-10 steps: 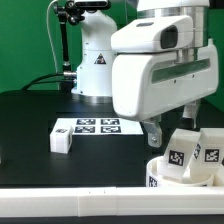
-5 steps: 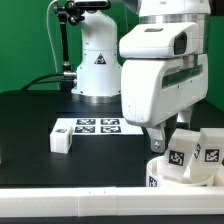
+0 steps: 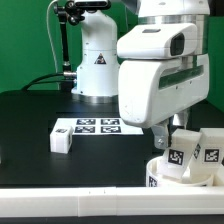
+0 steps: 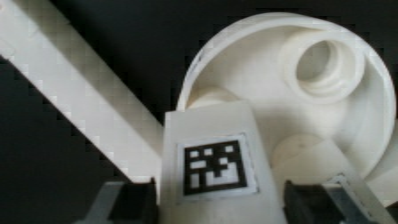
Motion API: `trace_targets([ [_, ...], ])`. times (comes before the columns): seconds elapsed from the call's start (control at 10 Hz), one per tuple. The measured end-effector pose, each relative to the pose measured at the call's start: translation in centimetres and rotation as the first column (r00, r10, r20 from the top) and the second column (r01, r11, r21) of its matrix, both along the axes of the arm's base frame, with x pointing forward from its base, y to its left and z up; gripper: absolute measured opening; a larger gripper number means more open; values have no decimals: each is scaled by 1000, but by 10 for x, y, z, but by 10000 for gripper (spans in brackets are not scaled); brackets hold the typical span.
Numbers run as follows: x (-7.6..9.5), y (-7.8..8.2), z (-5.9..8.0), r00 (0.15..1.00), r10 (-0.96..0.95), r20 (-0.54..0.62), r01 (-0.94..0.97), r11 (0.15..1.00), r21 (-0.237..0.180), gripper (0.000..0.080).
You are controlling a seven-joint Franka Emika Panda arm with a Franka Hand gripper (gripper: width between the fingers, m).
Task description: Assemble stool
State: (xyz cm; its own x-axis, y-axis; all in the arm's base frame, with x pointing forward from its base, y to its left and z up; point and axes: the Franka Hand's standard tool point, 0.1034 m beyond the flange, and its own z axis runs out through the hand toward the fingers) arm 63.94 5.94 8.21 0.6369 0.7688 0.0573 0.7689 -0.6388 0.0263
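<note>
White plastic parts of the stool lie in two groups on the black counter (image 3: 30, 115). The round seat disc (image 3: 160, 178) sits at 4 o'clock in the exterior view, close to the white rail (image 3: 70, 205) along the counter edge. Two tagged legs, one (image 3: 183, 152) nearer the arm and one (image 3: 211, 152) at its 3 o'clock, rise at a tilt from the disc. Whether they are seated fully in their recesses cannot be told.

A further leg (image 3: 62, 140) lies apart on the counter, just at 8 o'clock of the marker board (image 3: 95, 126), untouched.

Judged from this layout, assembly is partly done. Some legs are at the seat, and at least one remains to be fetched and fitted.

The gripper (image 3: 165, 136) hangs over the seat disc at 10 o'clock of the nearer leg. In the wrist view the gripper (image 4: 231, 200) has a tagged leg (image 4: 214, 165) between its jaws, with the disc (image 4: 267, 45) and one round recess (image 4: 334, 60) beyond it. One jaw appears to lie against the leg, while a narrow dark gap seems to separate the other. The jaws are thus spread about as wide as the leg, but a firm grip cannot be confirmed from these pictures.
</note>
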Motion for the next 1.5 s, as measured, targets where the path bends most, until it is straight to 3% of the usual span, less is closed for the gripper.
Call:
trace_targets([
  [0.1,0,0,0,1000,-5,0,5,1000,0,341],
  [0.5,0,-2,-1,945,-326,-3,326,945,24,341],
  [0.8,1,-3,-2,780,-625,-22,625,778,65,341],
  [1.2,3,5,-2,430,-901,-58,898,421,125,341],
  [1.5,5,19,-2,104,-987,-122,986,86,146,341],
])
